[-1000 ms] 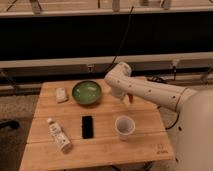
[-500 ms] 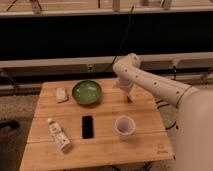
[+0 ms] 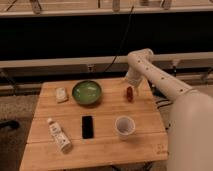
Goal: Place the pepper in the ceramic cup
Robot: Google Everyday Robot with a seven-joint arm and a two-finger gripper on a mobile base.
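Note:
The pepper [image 3: 129, 93], small, dark red and glossy, lies on the wooden table [image 3: 105, 152] near its back right corner. My gripper [image 3: 131, 83] hangs open just above it, at the end of the white arm that bends down from the right. Nothing shows between its fingers. The ceramic cup [image 3: 124, 126] stands upright and pale toward the front right of the table, a short way in front of the pepper and apart from it.
A green bowl [image 3: 86, 92] sits at the back centre, with a small white object [image 3: 61, 94] to its left. A black slab [image 3: 87, 126] lies left of the cup. A white bottle [image 3: 58, 135] lies at the front left. A dark rail runs behind the table.
The arm's elbow has swung right and back, and the gripper has shifted slightly right over the table's back right corner. The pepper, cup and other objects have not moved.

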